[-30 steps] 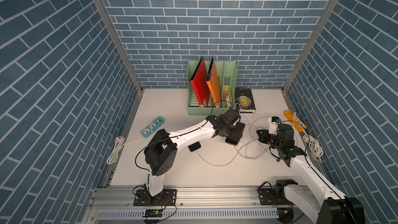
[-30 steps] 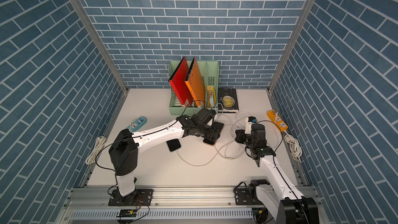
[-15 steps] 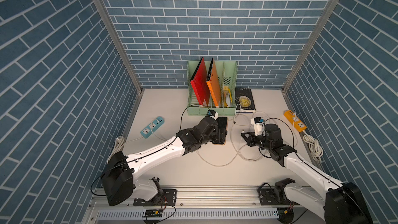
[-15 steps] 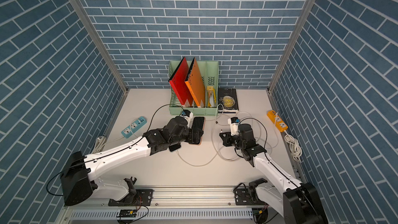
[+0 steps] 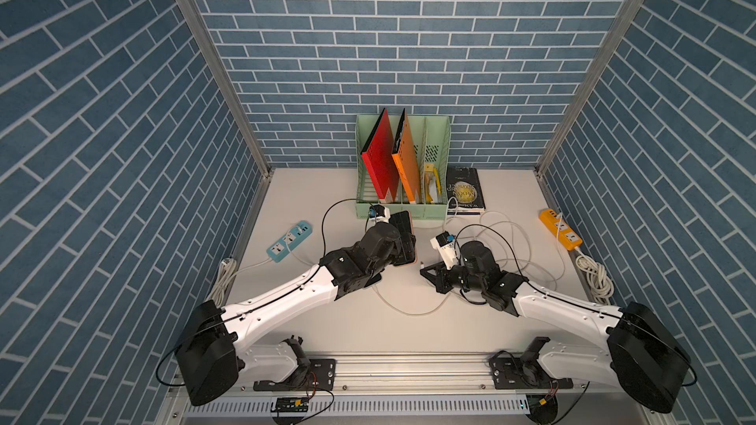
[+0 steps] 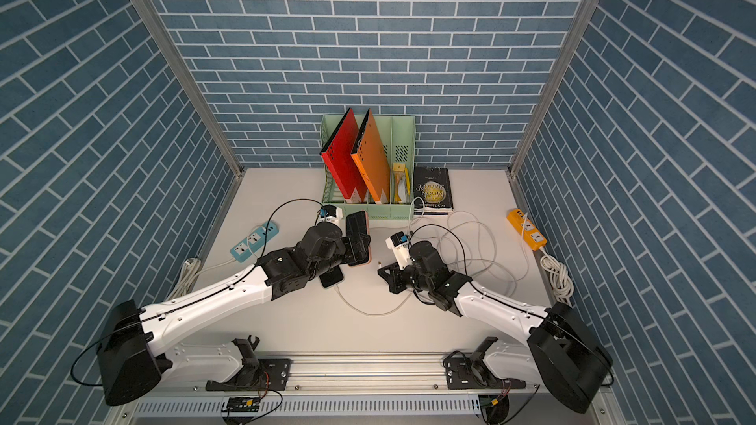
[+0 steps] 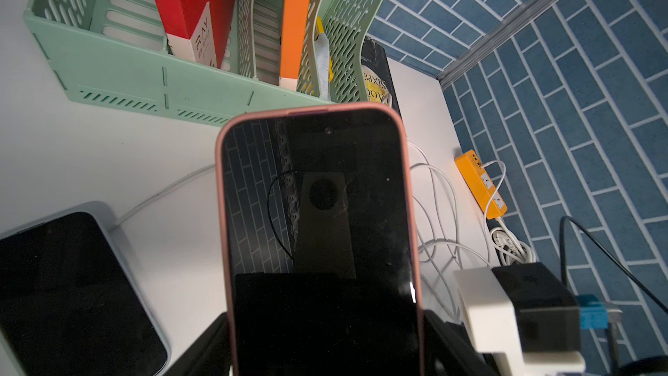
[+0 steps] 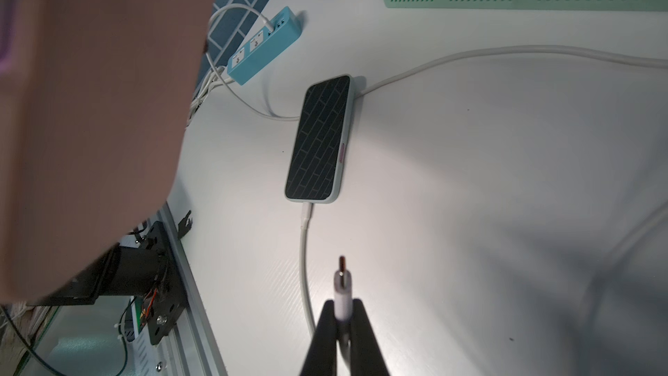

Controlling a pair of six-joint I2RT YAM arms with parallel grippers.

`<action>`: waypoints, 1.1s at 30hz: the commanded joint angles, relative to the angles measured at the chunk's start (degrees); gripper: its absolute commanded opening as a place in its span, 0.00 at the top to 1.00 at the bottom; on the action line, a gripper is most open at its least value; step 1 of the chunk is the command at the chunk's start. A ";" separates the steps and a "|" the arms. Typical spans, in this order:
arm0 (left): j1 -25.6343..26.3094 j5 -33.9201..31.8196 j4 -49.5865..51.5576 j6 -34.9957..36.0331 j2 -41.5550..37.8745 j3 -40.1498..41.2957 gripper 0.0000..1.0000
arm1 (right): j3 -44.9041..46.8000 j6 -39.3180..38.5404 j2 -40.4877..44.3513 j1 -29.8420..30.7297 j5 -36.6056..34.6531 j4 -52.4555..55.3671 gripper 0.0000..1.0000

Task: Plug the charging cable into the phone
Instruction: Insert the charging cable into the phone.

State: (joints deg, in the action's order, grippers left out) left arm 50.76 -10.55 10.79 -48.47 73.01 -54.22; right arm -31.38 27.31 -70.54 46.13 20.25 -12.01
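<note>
1. Round about stand a mint file rack [image 5: 444,157] with a red and an orange folder, a black book [image 5: 464,194], a blue power strip [image 5: 289,239] and an orange power strip [image 5: 560,228]. A second phone [image 8: 320,139] lies flat with a white lead plugged in.
2. The book reads "Moon" and "Sixpence"; the red folder's label says "RAY".
3. The pink-cased phone [image 7: 318,211], screen dark, is held up in front of the rack, with the left gripper [image 5: 403,251] clamped across its sides. The right gripper [image 8: 341,307] pinches the cable plug [image 8: 341,276], its tip just short of the phone's lower end.

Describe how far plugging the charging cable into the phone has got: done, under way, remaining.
Done: the left hand holds the pink-cased phone off the table, and the right hand pinches the cable plug. In hand: the plug tip sits near the phone's lower end, a gap between them. Left: aligning it with the port, hidden in every view, and pushing it in.
</note>
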 commanded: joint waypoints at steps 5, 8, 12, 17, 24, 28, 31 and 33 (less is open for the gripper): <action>-0.12 -2.66 0.40 -3.81 0.21 -0.14 1.00 | -6.62 -3.05 -5.38 4.18 1.77 -0.69 1.00; -0.14 -3.37 0.81 -4.22 0.49 -0.04 1.00 | -8.40 -3.31 -7.28 4.96 2.94 -0.71 1.00; -0.14 -5.10 0.77 -4.28 -0.13 0.03 1.00 | -8.44 -3.19 -7.49 5.28 3.90 -1.08 1.00; -0.11 -6.34 0.16 -3.81 -1.10 0.45 1.00 | -7.38 -2.94 -5.77 5.29 5.63 -0.72 1.00; -0.14 -6.44 -2.09 -2.80 -1.14 1.63 1.00 | -7.38 -1.09 -5.55 5.28 9.09 -0.91 1.00; -0.14 -6.89 -2.04 -2.20 -1.12 1.51 1.00 | -7.38 -0.77 -5.41 5.28 9.95 -0.28 1.00; -0.14 -6.82 -2.14 -1.67 -1.33 1.39 1.00 | -7.47 -0.77 -5.18 5.28 10.06 0.20 1.00; -0.14 -6.68 -2.44 -1.26 -1.36 1.46 1.00 | -7.47 -0.73 -5.05 5.28 10.09 0.18 1.00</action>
State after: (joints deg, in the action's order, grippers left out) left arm 50.76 -15.84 11.51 -51.16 73.32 -52.56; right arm -38.83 25.98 -76.93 51.00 28.80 -12.01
